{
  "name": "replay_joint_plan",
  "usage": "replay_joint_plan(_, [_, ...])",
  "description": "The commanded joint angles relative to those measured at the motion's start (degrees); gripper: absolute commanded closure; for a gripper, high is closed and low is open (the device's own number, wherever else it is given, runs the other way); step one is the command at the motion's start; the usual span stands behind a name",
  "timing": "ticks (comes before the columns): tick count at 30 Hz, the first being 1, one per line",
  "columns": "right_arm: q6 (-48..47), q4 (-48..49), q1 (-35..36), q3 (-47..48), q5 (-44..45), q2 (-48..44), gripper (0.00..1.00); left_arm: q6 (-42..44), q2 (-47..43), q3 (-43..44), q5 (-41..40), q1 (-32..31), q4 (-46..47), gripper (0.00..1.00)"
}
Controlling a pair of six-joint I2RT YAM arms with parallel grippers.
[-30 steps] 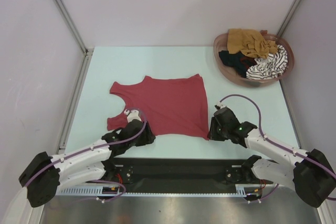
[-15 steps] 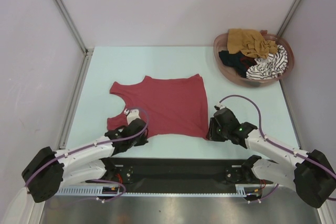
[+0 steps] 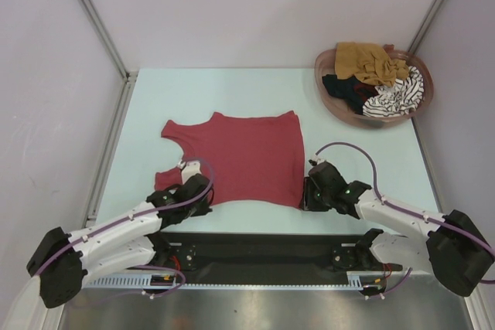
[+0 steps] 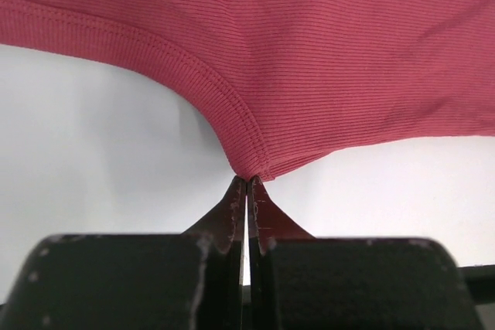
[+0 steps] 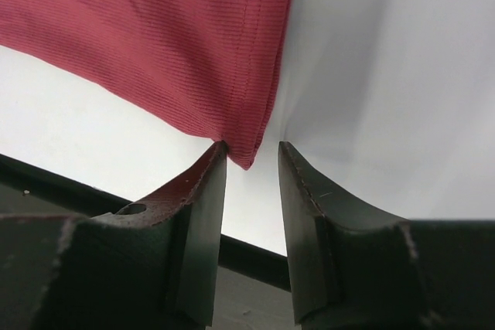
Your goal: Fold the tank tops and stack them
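Observation:
A dark red tank top (image 3: 240, 156) lies flat in the middle of the table, straps to the left and hem to the right. My left gripper (image 3: 191, 189) sits at its near underarm corner. In the left wrist view this gripper (image 4: 248, 182) is shut on the ribbed edge of the dark red cloth (image 4: 325, 59). My right gripper (image 3: 312, 192) is at the near-right hem corner. In the right wrist view it (image 5: 251, 148) stands open, and the red corner (image 5: 155, 36) pokes between the fingers, touching the left one. The mustard (image 3: 363, 61), black (image 3: 344, 86) and striped (image 3: 398, 96) tank tops lie heaped in the basket.
The pinkish-brown oval basket (image 3: 322, 75) stands at the back right corner. Metal frame posts rise at the table's back corners. A black strip with the arm bases runs along the near edge (image 3: 263, 245).
The left gripper has shut on the near underarm corner and drawn it slightly left. The right gripper has stayed at the hem corner.

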Motion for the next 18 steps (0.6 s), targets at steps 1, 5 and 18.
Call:
replay_joint_plan(1, [0.64,2.30,0.51,-0.20,0.28,0.34,0.62,1.44,-2.45,1.63,0.74,1.65,-2.72,1.00])
replay_joint_plan(5, [0.73,3.44,0.52,-0.73,0.19,1.39,0.68,2.06,-4.39,0.84,3.37,3.32,-1.76,1.00])
replay_joint_plan(18, [1.87,1.43,0.69,-0.29,-0.87,2.89,1.00,2.85,-1.85,-0.39,6.11,5.43,0.27,1.00])
